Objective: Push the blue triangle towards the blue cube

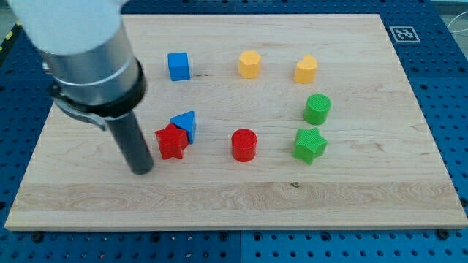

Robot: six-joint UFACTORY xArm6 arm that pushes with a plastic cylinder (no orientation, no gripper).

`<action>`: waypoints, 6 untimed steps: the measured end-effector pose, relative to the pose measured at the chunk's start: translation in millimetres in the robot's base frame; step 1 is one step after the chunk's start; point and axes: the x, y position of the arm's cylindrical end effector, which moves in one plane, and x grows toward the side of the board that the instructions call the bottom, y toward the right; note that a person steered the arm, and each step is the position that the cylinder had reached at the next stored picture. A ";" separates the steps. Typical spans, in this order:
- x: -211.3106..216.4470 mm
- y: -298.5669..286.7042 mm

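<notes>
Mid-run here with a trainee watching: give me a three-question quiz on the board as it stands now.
1. True or false: the blue triangle touches the red star.
2. Which block lies nearest the view's right of the red cylinder? A) green star B) blue cube C) a yellow block
3. Fill in: my tip stands to the view's ____ of the red star.

Key: 1 true, they touch. 2 A. 3 left, slightly lower, with a small gap between them.
</notes>
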 end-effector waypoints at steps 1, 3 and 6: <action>-0.7 41.7; -15.6 50.4; -53.0 50.5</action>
